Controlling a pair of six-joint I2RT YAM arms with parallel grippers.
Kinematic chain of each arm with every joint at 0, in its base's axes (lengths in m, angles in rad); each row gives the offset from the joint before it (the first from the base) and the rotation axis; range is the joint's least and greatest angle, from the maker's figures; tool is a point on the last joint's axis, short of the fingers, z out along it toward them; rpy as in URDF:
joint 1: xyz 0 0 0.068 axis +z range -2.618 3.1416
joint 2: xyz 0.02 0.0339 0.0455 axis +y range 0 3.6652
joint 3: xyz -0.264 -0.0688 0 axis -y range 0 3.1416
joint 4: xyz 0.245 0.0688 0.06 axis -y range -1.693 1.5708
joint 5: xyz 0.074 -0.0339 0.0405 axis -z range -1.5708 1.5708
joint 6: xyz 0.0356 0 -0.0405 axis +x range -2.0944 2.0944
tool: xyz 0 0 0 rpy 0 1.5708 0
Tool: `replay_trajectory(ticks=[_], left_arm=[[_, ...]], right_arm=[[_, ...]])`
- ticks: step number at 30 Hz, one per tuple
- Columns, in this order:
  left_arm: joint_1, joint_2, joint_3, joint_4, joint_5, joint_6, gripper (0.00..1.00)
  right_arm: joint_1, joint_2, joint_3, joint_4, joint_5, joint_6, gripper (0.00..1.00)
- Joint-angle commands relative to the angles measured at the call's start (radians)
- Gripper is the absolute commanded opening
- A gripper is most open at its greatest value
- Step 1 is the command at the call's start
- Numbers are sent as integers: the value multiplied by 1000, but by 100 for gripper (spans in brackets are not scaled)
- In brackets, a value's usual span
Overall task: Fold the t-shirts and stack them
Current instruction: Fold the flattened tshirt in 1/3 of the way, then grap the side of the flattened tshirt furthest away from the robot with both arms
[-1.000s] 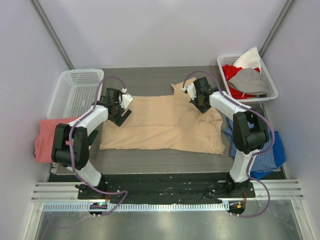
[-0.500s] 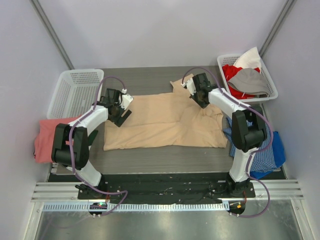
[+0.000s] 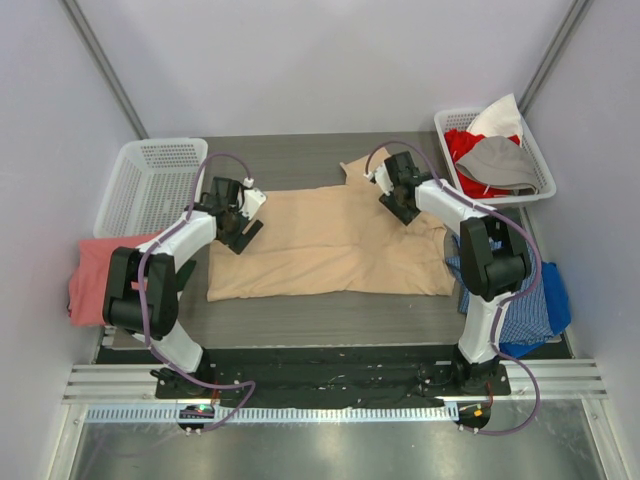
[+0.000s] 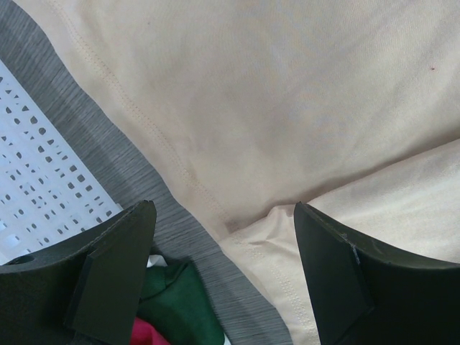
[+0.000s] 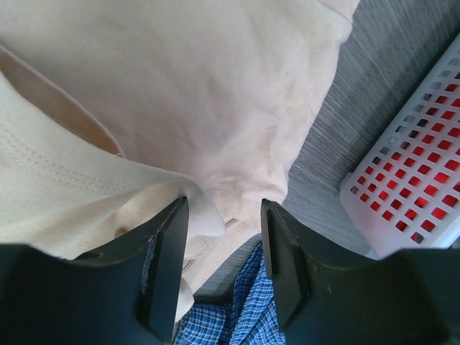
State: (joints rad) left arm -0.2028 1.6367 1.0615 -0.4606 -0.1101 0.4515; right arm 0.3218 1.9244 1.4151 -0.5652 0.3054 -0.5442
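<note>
The tan t-shirt [image 3: 330, 245] lies spread across the middle of the table, folded over along its length. My left gripper [image 3: 238, 236] hangs open over its left edge, and the hem and a folded corner of the tan t-shirt [image 4: 287, 108] show between the wide-apart fingers [image 4: 108, 273] of the left gripper [image 4: 223, 212]. My right gripper [image 3: 403, 210] is over the shirt's far right part. The right gripper [image 5: 224, 205] has its jaws apart above a loose fold of the tan t-shirt [image 5: 180, 86], clamping nothing. A salmon-pink t-shirt [image 3: 90, 275] lies off the table's left edge.
An empty white basket [image 3: 150, 185] stands at the back left. A second basket [image 3: 540, 165] at the back right holds red, grey and white clothes. Blue plaid cloth [image 3: 530, 300] lies at the right edge, and the plaid cloth [image 5: 230, 316] shows under the right jaws. Green and red cloth [image 4: 180, 302] lies by the left gripper.
My right gripper has opened and let go of the tan shirt after carrying its edge towards the back. The shirt's near edge has drawn back. The left arm has not moved.
</note>
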Motion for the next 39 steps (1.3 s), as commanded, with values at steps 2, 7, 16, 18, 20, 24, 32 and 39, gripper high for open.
replay_trajectory(ticks=[2,7,16,18,20,24,32,39], left_arm=[[-1,-25,31,36,7,-30,83],[-1,-6,90,88,10,-74,84],[0,166,251,138,29,-132,85],[2,189,261,154,33,-132,85],[2,222,278,169,33,-131,85],[2,253,285,204,41,-129,85],[3,256,269,215,23,-102,85],[2,242,259,197,7,-88,84]], right_arm=[[2,-58,33,68,46,18,53],[-7,-36,116,106,26,73,62],[-78,160,414,130,-130,222,65],[-78,226,464,125,-149,234,65],[-79,286,525,123,-170,242,65],[-96,376,628,131,-232,289,65],[-125,470,679,189,-284,316,64],[-144,469,638,206,-293,314,63]])
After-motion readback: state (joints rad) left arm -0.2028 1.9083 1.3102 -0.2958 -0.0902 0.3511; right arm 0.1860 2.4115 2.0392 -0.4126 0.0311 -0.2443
